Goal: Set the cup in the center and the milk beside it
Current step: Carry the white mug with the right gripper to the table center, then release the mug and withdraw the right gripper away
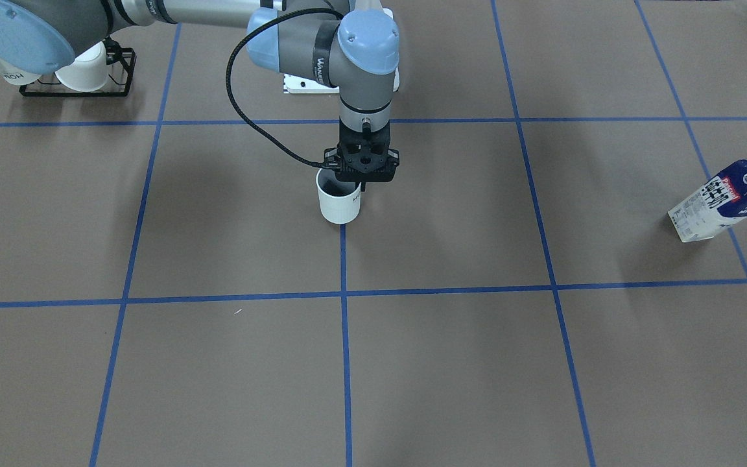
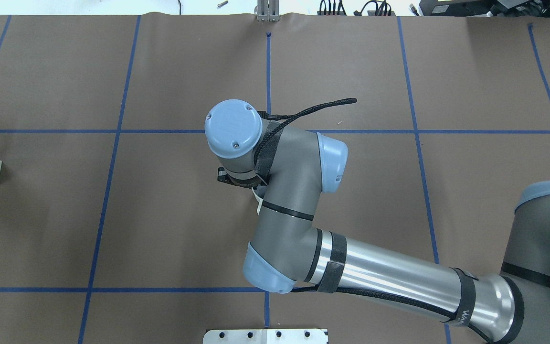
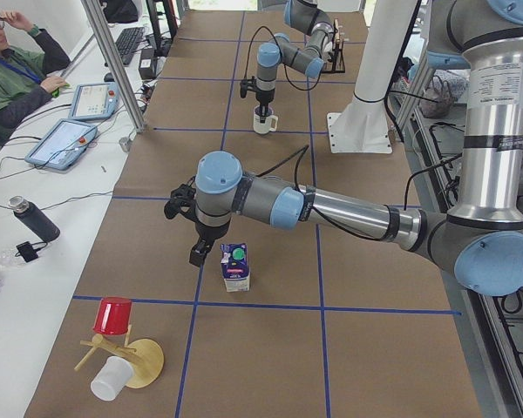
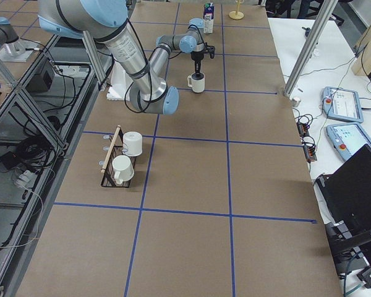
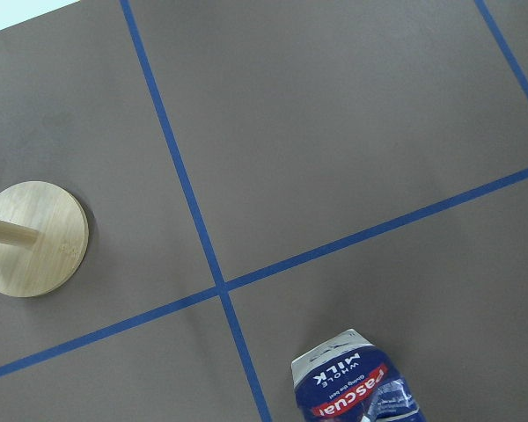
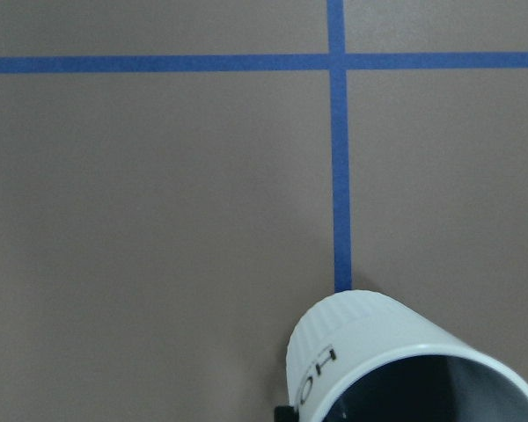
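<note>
The cup (image 1: 339,202) is a white mug with a small handle, a dark inside and some dark letters on its side. It stands upright at the center (image 1: 345,259) of the brown gridded surface, on a blue tape line. My right gripper (image 1: 358,187) points straight down and is shut on the cup's rim; the cup fills the bottom of the right wrist view (image 6: 405,369). The milk (image 1: 730,198), a blue and white carton with a green cap, stands upright far off on my left side. My left gripper (image 3: 198,252) hangs close beside the milk (image 3: 235,267); I cannot tell whether it is open or shut.
A black wire rack (image 1: 78,87) with two white mugs stands on my right side. A wooden stand (image 3: 122,361) with a red cup and a white cup lies past the milk; its round base shows in the left wrist view (image 5: 35,237). An operator (image 3: 17,74) sits at a side desk.
</note>
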Robot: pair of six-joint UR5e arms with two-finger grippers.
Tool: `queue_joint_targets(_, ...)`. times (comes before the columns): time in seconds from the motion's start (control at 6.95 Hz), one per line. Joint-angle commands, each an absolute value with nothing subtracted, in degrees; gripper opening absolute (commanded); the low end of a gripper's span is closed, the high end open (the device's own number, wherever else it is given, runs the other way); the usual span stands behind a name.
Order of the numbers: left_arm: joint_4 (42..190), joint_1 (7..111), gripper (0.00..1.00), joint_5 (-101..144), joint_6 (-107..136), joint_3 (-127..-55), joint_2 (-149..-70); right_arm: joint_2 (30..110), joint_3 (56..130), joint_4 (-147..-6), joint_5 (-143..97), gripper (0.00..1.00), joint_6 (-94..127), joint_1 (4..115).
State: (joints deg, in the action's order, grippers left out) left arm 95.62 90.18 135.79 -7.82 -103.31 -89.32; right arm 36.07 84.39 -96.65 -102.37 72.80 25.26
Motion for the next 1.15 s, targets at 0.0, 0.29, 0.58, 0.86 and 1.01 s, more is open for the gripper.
queue_joint_targets(0.0,95.62,90.18,0.99,135.79,-7.82,-103.01,-89.47,36.12,83.67,-95.02,-102.31,0.67,72.95,25.22)
queue_joint_targets(0.29,95.62,90.17,0.99,135.79,-7.82,-102.66,-89.56,35.43,85.33,-93.69,-102.48,1.0,72.86,26.36)
queue_joint_targets(0.58,95.71,90.18,0.99,135.79,-7.91,-102.83,-89.56,35.68,87.89,-94.39,-109.37,1.0,68.76,34.66)
queue_joint_targets(0.86,95.54,90.26,0.99,135.97,-7.74,-103.44,-88.78,39.44,87.8,-96.93,-119.92,1.0,51.86,48.27)
queue_joint_targets(1.01,95.36,90.26,0.99,135.97,-6.86,-103.01,-88.42,44.16,87.89,-97.03,-123.71,1.0,41.76,55.21)
